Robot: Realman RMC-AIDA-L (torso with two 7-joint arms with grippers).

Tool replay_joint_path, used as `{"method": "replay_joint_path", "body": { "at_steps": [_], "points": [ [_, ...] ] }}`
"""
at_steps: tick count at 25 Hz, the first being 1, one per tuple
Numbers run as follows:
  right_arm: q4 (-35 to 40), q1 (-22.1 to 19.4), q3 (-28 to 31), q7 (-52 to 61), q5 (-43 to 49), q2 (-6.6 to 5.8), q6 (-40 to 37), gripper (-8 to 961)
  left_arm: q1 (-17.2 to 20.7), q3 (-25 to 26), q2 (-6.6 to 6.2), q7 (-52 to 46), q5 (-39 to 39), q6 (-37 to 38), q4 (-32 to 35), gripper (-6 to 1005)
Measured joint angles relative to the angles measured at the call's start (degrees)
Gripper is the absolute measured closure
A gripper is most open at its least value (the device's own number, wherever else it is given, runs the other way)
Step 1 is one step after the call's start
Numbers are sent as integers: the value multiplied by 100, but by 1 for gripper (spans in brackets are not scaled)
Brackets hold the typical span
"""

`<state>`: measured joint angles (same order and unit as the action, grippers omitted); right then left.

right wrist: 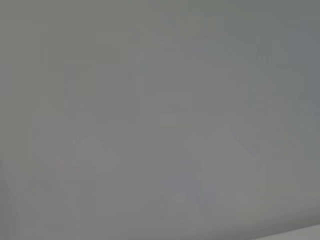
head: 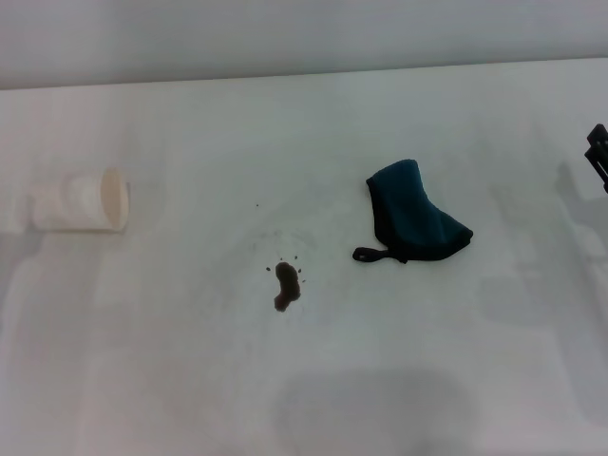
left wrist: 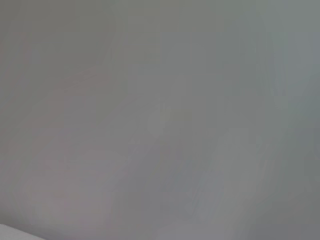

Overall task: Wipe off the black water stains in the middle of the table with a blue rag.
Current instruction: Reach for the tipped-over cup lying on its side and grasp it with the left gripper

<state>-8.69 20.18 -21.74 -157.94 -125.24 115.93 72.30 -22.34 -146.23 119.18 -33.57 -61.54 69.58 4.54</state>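
Across the head view, table (head: 190, 380) runs white and flat to a far edge meeting a pale wall. Rag (head: 414, 217) lies crumpled right of stains (head: 286, 285), well apart, loop toward them. Cup (head: 90, 201) on its side, far left of stains. Right gripper (head: 598, 152) barely enters at right edge, beyond rag; opening can't tell. Wrist views: blank grey.

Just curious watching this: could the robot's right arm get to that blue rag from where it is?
Probably yes. The right gripper shows at the table's right edge, and nothing lies between it and the blue rag.
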Motion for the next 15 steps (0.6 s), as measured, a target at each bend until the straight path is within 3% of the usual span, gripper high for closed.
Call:
{"method": "replay_joint_path", "body": {
  "at_steps": [15],
  "points": [
    [70, -67, 9, 9, -4, -43, 76, 83, 1, 60, 31, 5, -67, -16, 203, 110]
  ]
}}
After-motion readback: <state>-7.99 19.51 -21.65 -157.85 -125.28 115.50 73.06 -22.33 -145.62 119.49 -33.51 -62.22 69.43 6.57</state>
